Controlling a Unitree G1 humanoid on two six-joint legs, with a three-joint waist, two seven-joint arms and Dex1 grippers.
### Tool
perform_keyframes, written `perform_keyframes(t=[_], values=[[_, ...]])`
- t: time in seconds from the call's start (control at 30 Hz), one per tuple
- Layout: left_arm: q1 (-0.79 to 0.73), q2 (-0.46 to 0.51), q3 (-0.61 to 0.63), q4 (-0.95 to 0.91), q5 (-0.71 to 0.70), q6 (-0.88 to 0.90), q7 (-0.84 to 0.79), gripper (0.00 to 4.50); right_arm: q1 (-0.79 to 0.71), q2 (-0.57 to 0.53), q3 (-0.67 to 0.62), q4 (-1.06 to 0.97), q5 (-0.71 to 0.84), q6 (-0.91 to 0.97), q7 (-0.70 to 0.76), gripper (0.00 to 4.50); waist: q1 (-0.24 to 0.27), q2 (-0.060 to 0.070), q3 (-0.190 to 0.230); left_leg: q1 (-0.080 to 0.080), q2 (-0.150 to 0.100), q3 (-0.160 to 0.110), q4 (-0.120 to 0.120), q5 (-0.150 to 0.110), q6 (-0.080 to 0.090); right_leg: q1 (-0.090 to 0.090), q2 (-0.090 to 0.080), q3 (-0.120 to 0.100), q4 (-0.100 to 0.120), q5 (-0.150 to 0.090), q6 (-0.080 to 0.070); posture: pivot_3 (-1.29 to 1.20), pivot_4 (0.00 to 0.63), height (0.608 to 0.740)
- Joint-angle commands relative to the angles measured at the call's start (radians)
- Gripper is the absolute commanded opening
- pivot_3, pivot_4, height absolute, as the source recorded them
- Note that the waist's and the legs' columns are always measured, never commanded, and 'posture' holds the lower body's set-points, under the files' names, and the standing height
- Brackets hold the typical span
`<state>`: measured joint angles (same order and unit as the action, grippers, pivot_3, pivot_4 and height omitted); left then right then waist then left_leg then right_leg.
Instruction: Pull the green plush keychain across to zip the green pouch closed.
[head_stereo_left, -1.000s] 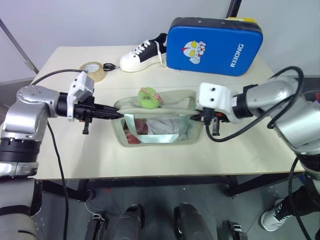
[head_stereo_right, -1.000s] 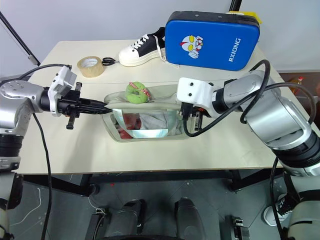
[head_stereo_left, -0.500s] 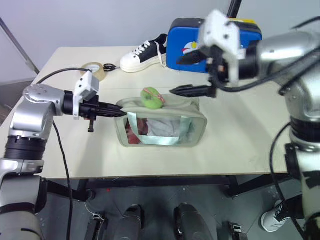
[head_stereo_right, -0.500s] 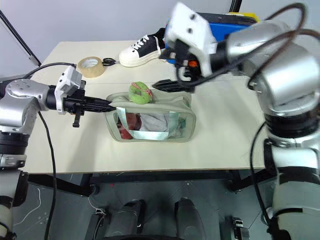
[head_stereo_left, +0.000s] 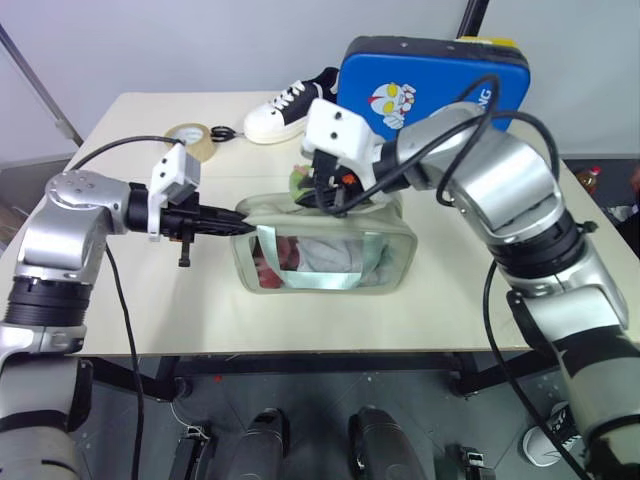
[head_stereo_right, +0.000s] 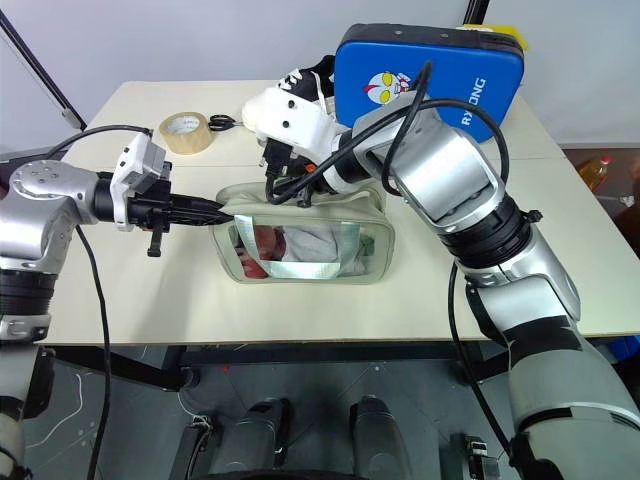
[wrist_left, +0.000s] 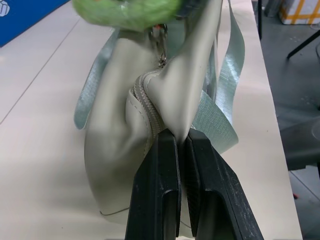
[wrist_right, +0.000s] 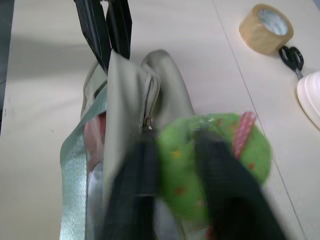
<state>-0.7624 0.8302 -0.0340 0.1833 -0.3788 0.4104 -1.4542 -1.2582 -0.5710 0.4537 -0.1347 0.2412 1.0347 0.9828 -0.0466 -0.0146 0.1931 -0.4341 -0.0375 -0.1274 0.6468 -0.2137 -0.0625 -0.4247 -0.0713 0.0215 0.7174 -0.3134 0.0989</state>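
Head views: pale green pouch (head_stereo_left: 325, 250) lying mid-table, window side toward the near edge. Left gripper (head_stereo_left: 243, 224) clamped on the fabric at the pouch's left end, holding it in place. Right gripper (head_stereo_right: 283, 190) down at the top seam near that same end, green plush keychain (head_stereo_left: 300, 180) just visible beside the wrist housing. Sneaker (head_stereo_left: 285, 108), blue padded case (head_stereo_left: 435, 85) and tape roll (head_stereo_right: 184, 131) at the far side.

Left wrist view: two black fingers (wrist_left: 160, 185) pinched shut on a fold of fabric at the pouch's end. Zipper teeth (wrist_left: 146, 102) running from there up to the pull, keychain hanging at the slider.

Right wrist view: dark fingers (wrist_right: 222, 185) closed around the green ball, one each side. Slider sits close to the anchored end.

Progress, judged: both grips made, pull across not yet done; nearly the whole seam left to close.
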Motion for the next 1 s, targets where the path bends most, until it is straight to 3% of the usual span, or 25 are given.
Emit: perform_keyframes(t=[0.03,0.23,0.5,0.67,0.83,1.0], values=[[0.003,0.016,0.005,-0.013,0.004,0.008,0.006,0.00,-0.015,-0.022,-0.028,-0.037,0.005,0.001,0.014,0.06,0.000,0.000,0.000,0.000,0.000,0.000,0.000,0.000,0.000,0.000,0.000,0.000,0.000,0.000,0.000,0.00,0.150,0.695],[0.006,0.017,0.012,0.000,0.005,0.007,0.024,0.00,0.015,-0.121,-0.106,-0.035,0.001,0.038,-0.002,0.06,0.003,0.000,0.000,0.000,0.000,0.000,0.000,0.000,0.000,0.000,0.000,0.000,0.000,0.000,0.000,0.00,0.150,0.695],[0.045,0.037,0.035,-0.015,-0.009,0.025,0.043,0.00,0.197,-0.490,-0.271,-0.036,-0.042,-0.008,0.005,0.06,0.001,0.000,0.000,0.000,0.000,0.001,-0.001,0.000,0.000,0.000,0.000,0.000,-0.001,0.000,0.000,0.00,0.150,0.695],[0.052,0.049,0.035,-0.010,-0.013,0.023,0.046,0.00,0.376,-0.634,-0.350,0.011,-0.082,-0.052,-0.033,0.06,-0.004,0.000,0.000,0.002,0.001,0.003,-0.002,-0.001,0.001,0.000,0.000,0.001,-0.001,0.000,0.000,0.00,0.150,0.695],[0.047,0.051,0.032,-0.006,-0.014,0.026,0.049,0.00,0.556,-0.642,-0.408,-0.109,-0.031,-0.034,-0.044,0.06,0.001,0.001,0.000,0.002,0.001,0.004,-0.001,-0.001,0.001,0.001,0.000,0.002,-0.001,0.000,0.000,0.00,0.150,0.695],[0.037,0.049,0.028,-0.002,-0.013,0.030,0.053,0.00,0.626,-0.538,-0.375,-0.221,-0.013,0.028,-0.105,0.06,-0.003,0.001,0.000,0.002,0.001,0.004,-0.001,-0.001,0.001,0.001,0.000,0.003,0.000,0.000,0.000,0.00,0.150,0.695]])
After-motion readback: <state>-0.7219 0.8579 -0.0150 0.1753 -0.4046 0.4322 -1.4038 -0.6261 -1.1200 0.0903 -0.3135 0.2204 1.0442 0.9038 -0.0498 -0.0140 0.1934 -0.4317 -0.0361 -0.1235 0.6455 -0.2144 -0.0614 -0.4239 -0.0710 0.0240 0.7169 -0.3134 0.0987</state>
